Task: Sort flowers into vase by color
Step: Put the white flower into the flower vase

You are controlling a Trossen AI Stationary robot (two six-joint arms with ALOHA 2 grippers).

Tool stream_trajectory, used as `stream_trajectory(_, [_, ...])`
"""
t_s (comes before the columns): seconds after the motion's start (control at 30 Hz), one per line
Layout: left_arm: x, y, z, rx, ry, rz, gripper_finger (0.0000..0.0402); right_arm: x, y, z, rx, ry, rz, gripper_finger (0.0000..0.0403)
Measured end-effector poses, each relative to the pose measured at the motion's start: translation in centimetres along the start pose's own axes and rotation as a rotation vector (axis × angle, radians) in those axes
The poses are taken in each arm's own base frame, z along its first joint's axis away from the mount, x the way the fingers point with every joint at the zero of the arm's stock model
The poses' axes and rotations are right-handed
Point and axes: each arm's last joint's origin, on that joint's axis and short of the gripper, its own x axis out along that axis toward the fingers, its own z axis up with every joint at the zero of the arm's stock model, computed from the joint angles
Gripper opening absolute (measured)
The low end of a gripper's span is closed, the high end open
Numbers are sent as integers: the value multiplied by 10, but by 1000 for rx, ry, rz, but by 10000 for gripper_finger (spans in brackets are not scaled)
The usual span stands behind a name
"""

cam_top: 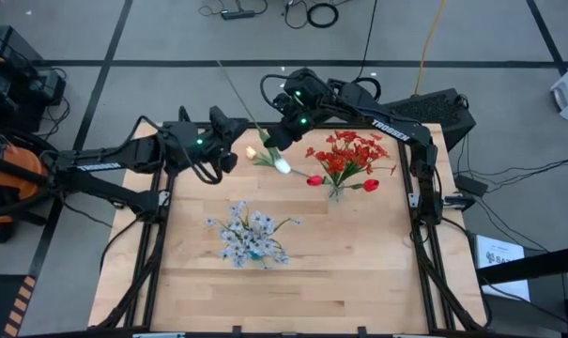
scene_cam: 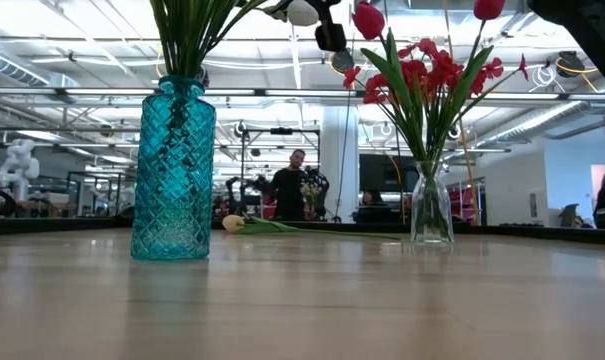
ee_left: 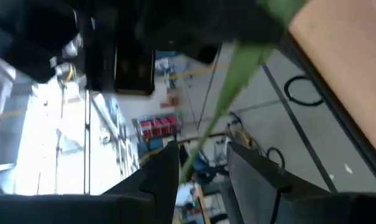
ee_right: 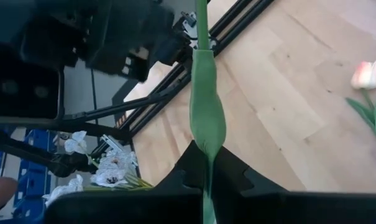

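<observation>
Right tool (ee_right: 207,163): pressed together on the green stem of a white tulip (cam_top: 282,165), held above the far middle of the counter (cam_top: 359,253).
Left tool (ee_left: 203,163): fingers spread; a stem passes between them, contact is probably none.
Cream tulip (cam_top: 251,152): lying on the counter.
Teal vase (scene_cam: 173,170): holds pale sprays.
Clear vase (scene_cam: 431,205): holds red flowers.

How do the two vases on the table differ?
The teal vase is tinted glass, wide, with a diamond pattern; the clear vase is slim and transparent. The teal vase holds pale blue-white sprays; the clear vase holds red flowers. Both stand upright.
</observation>
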Motion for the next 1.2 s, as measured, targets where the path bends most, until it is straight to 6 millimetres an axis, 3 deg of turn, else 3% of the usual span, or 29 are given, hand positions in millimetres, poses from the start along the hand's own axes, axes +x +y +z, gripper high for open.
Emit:
stream_trajectory(0.27, [18, -10, 11, 71, -2, -50, 143, 5, 8, -6, -12, 26, 15, 0])
stream_trajectory(0.6, [22, -13, 13, 105, 7, -64, 138, 8, 13, -12, -14, 56, 13, 0])
stream_trajectory(0.73, [22, -13, 13, 104, 7, -64, 99, 8, 12, -12, -13, 55, 13, 0])
stream_trajectory(0.9, [22, -13, 13, 103, 7, -66, 19, 8, 12, -12, -13, 55, 12, 0])
stream_trajectory(1.2, [22, -13, 13, 100, 7, -68, 8, 8, 13, -11, -48, 44, 15, 17])
